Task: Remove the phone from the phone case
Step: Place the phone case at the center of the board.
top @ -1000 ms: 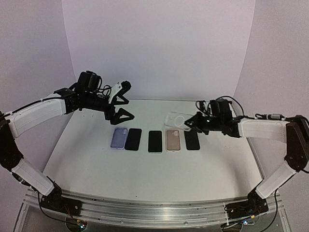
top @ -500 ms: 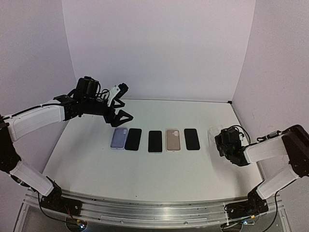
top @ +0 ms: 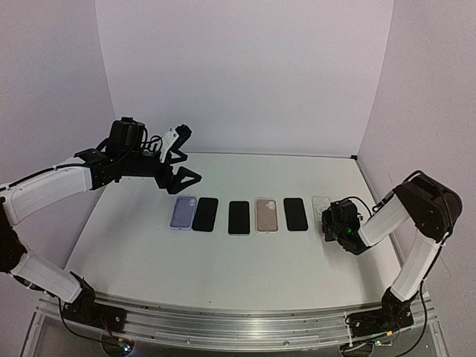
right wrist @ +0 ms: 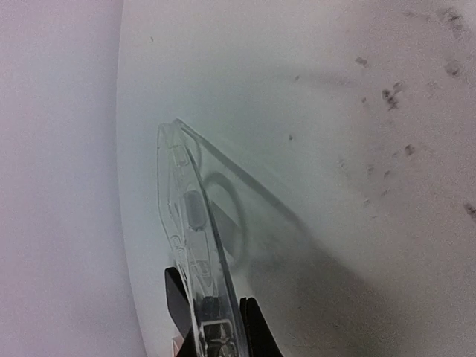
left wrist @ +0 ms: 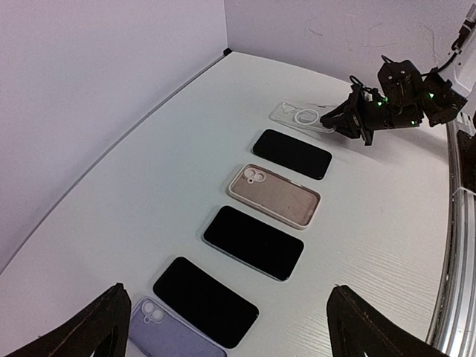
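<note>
Three flat phones (top: 239,217) and two empty cases lie in a row; right jaws pinch the clear glossy case (top: 320,204), left jaws spread

Right hand (top: 328,218) carried clear case (top: 320,204) rightward and down to table (top: 223,260).

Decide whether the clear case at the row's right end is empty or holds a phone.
Empty: the white table shows straight through the clear case.

The left arm (top: 52,184) stretches forward, held high, jaws spread wide. The right arm (top: 383,216) folds down low, jaws pinched tight.
</note>
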{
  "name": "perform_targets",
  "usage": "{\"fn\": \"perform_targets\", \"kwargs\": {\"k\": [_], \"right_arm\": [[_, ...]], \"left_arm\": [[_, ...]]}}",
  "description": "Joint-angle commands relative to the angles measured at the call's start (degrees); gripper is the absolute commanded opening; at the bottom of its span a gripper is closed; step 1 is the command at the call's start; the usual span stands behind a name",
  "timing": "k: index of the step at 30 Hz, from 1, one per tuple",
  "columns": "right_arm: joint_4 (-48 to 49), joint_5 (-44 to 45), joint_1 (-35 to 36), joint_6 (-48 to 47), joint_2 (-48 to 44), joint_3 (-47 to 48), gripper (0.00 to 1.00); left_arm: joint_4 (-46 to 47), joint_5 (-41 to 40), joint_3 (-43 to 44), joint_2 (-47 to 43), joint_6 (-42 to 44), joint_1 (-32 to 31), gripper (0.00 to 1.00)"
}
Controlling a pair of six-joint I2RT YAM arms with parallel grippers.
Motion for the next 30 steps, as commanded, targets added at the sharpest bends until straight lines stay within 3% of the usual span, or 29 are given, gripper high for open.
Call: {"fn": "perform_targets", "kwargs": {"k": [1,5,11,20,30], "right_arm": [[-1.63,-11.72,0.31,3.52,4.88,4.15,0.00],[-3.13,-7.49,0.37,7.83,3.96,1.38,0.00],[-14.97,-4.79,0.39,7.06,-3.42,-1.06,0.00],[-15.76,-7.93,0.39,8.18,-3.46,-3.24,0.00],[-17.85,-9.90,0.41,8.35,-3.95,-1.58,0.54]], "left_arm": [[3.12,-0.95,-0.69,-1.45,-0.83,0.12,0.93],[3.31,-0.92,-0.36,-1.42,-0.77,0.08,0.93],[3.00,-1.50,-0.26,-1.34,-0.77,0.13,0.93],[4.81,-0.90,0.03,-0.45,-1.34,0.10,0.93],[4.48,-0.55,-0.21,-0.59,-1.84,0.10,0.93]]}}
